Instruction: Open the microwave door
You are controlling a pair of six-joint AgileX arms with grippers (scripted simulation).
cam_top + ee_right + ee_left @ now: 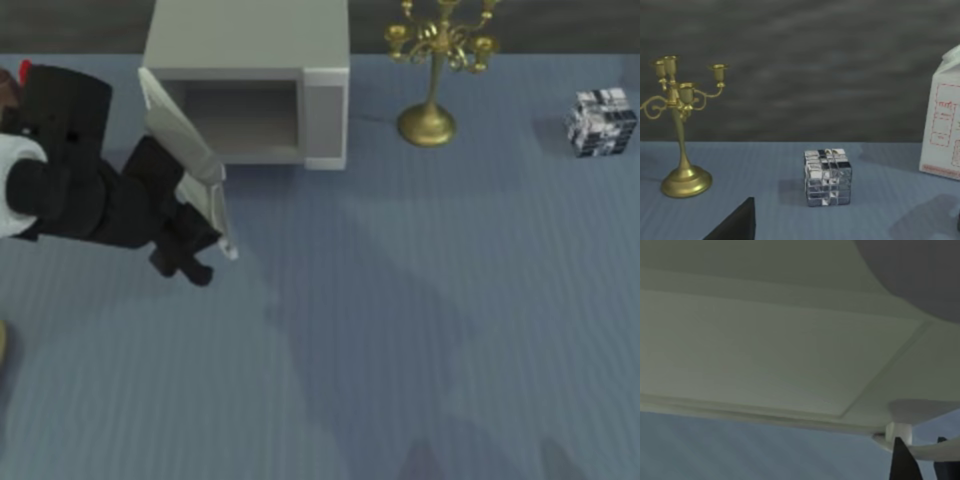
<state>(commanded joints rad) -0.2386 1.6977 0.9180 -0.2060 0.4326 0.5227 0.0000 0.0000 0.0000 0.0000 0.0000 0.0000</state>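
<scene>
Left tool (pixel 190 262) grips door handle; one microwave (pixel 250 85), door (pixel 185 160) swung open.

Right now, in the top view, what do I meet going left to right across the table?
Left arm's gripper at the microwave door → microwave → gold candelabra → mirrored cube.

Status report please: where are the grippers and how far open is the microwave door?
Left gripper at the pale bar handle of the silver-framed microwave door. Door swung wide; light grey microwave cavity exposed. Right arm out of the top view. Nothing blocking the swing.
</scene>
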